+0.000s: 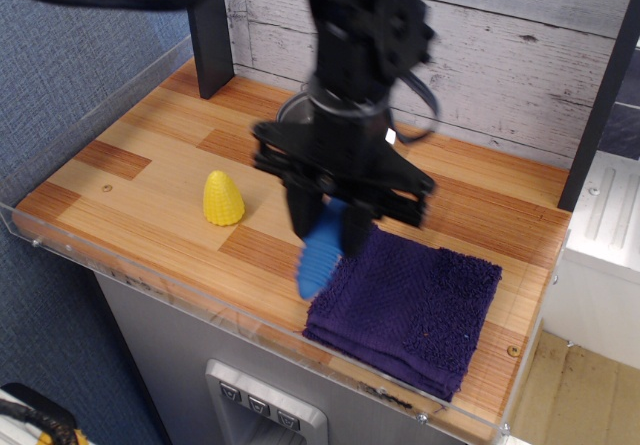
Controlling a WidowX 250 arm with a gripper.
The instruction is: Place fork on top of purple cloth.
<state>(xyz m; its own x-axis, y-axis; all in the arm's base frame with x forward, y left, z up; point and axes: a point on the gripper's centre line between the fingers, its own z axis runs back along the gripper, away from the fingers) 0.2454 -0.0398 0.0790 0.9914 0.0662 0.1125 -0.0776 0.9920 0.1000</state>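
Observation:
My black gripper [328, 227] is shut on the fork [320, 250], whose ribbed bright-blue handle hangs down below the fingers; its tines are hidden inside the gripper. The fork hangs above the wood just over the left edge of the purple cloth [415, 305], a folded dark purple terry towel at the front right of the counter. The arm is motion-blurred.
A yellow toy corn cob [222, 198] stands at the left middle of the wooden counter [130, 180]. The steel pan [292, 115] at the back is mostly hidden behind the arm. A clear plastic lip [150, 275] edges the counter's front and left.

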